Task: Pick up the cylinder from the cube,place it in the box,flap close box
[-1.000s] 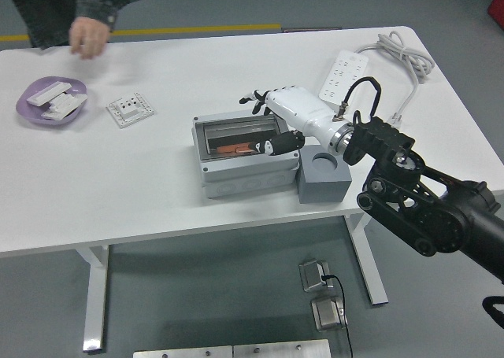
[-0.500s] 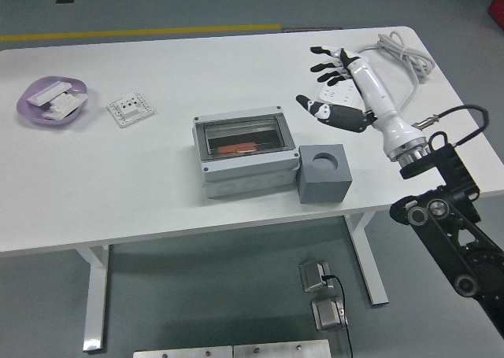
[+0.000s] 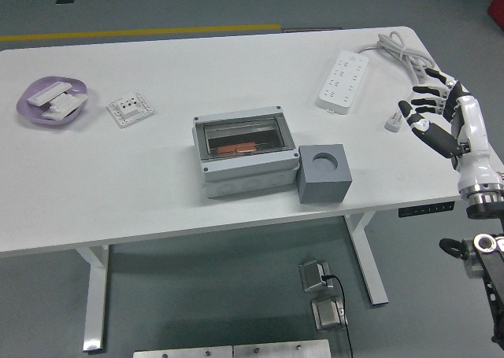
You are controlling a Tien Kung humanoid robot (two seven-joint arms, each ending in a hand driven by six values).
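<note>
White counter (image 3: 157,185), viewed from above. Only the right arm is in view.

Right hand (image 3: 438,118): at the right edge, over the counter's right end, fingers spread and relaxed, holding nothing. Well apart from the box and the cube.

Box (image 3: 246,152): grey, mid-counter, its transparent flap lying shut over the top. Through the flap an orange-red cylinder (image 3: 236,148) shows, lying on its side inside the box.

Cube (image 3: 324,174): grey, just right of the box, touching or nearly touching its right wall; cannot tell which. A round hole shows in its top face with nothing standing in it.

Power strip (image 3: 344,80): white, on the far right part of the counter, its cable (image 3: 405,53) looped toward the far right corner. The plug (image 3: 392,122) lies on the counter just left of the hand's fingertips.

Purple dish (image 3: 31,111): far left, with small white parts in it. A white socket plate (image 3: 130,109) lies just right of the dish.

On the floor under the counter's near edge, a foot pedal unit (image 3: 323,289) with a cord.
</note>
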